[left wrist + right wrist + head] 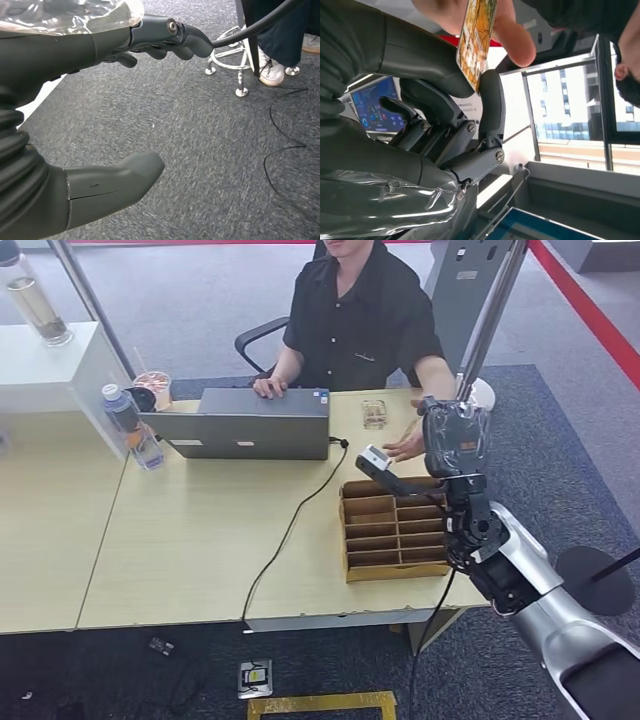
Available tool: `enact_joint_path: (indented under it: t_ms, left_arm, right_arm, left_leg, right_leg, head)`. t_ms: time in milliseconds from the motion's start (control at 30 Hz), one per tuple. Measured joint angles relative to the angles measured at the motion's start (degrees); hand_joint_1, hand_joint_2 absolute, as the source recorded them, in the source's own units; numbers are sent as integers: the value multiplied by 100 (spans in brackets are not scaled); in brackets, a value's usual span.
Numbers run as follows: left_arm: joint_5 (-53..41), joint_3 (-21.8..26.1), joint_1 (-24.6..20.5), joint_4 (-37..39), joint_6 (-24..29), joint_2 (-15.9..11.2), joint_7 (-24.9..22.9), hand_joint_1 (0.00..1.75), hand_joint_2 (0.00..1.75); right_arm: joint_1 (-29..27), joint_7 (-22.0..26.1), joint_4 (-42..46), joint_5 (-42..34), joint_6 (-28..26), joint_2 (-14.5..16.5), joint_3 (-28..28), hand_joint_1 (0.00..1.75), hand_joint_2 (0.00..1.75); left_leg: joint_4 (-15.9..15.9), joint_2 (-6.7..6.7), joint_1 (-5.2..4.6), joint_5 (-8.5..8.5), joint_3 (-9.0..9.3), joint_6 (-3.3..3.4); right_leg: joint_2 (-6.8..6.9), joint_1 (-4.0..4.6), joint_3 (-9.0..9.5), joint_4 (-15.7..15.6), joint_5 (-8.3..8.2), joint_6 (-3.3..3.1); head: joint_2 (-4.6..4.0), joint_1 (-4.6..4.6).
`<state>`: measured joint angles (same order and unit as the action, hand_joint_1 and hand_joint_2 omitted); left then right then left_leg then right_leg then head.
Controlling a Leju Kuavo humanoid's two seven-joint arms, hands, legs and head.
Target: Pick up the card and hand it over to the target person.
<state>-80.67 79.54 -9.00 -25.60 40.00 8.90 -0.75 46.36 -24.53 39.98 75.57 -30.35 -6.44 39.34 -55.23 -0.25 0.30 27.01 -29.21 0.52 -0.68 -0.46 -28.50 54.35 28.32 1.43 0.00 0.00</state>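
The card (476,40), printed in orange and yellow, stands on edge between the thumb and a dark finger of my right hand (444,115), which pinches its lower end. A person's fingers (512,40) grip the card's other end. From the head view my right hand (453,440) is raised over the table's far right side, just beside the hand (404,447) of the seated person (355,310) in a black shirt. My left hand (49,60) hangs over grey carpet, fingers apart, holding nothing.
A cardboard divider box (392,530) lies under my right forearm. A grey laptop (249,423) sits in front of the person, its black cable (294,520) running to the table's near edge. A water bottle (132,425) and a cup (153,388) stand at the far left.
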Motion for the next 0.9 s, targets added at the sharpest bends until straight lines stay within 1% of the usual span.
enact_joint_path:
  t_ms: [233,267,300,367,400,433,600,700,767,833,900]
  left_arm:
    - [-105,105,-21,-47,0,28,-2,0,175]
    - [-121,127,-26,-52,0,31,-6,0,175]
    - [-132,145,-30,-56,0,32,-14,0,175]
    - [-134,187,-38,-61,0,37,-23,0,175]
    - [-131,216,-42,-69,0,43,-32,0,175]
    - [-129,250,-46,-83,0,54,-50,0,175]
    - [-181,449,-70,-188,0,125,-349,0,175]
    - [-181,510,-77,-229,0,151,-445,0,175]
    - [-151,649,-95,-253,0,174,-579,0,175]
    - [-122,787,-112,-256,0,184,-722,0,175]
    - [-125,796,-111,-238,0,169,-772,0,175]
  right_arm:
    - [175,-190,-94,193,296,-88,202,175,175]
    - [208,-226,-78,239,380,-111,242,171,175]
    - [240,-266,-70,279,472,-130,270,135,175]
    - [288,-331,-3,316,593,-181,289,48,175]
    - [294,-351,73,321,615,-222,288,8,175]
    - [283,-361,189,303,577,-271,270,0,175]
    - [35,-391,1273,95,308,-650,60,0,175]
    - [-57,-361,1589,-13,325,-740,3,0,175]
    - [-604,-418,2749,-579,507,-1118,-304,0,175]
    - [-1366,-610,4143,-1152,661,-1639,-725,0,175]
    - [-1895,-823,4853,-1359,743,-1959,-1005,0,175]
  left_leg:
    - [-4,-15,-1,-2,-11,0]
    - [-6,-14,-1,-1,-13,0]
    - [-6,-14,-2,-1,-14,0]
    - [-8,-17,-3,0,-14,1]
    - [-8,-18,-3,0,-15,1]
    - [-10,-21,-3,0,-17,1]
    - [-15,-35,-2,2,-22,2]
    - [-17,-39,-1,3,-24,3]
    - [-18,-46,-2,1,-25,3]
    - [-21,-58,-2,0,-25,4]
    - [-20,-68,0,1,-22,5]
  right_leg:
    - [16,-1,-7,3,2,0]
    - [16,-2,-10,5,3,0]
    - [15,-2,-11,6,3,0]
    - [18,-3,-10,8,6,0]
    - [20,-3,-11,8,6,0]
    - [22,-3,-12,9,6,0]
    - [34,-2,-13,11,11,2]
    - [37,-2,-13,11,13,3]
    - [46,-2,-14,10,14,3]
    - [58,-2,-13,9,17,4]
    - [66,-1,-7,5,20,5]
  head:
    - [0,0]
    - [0,0]
    - [0,0]
    - [0,0]
    - [0,0]
    - [0,0]
    - [0,0]
    - [0,0]
    - [0,0]
    - [0,0]
    - [0,0]
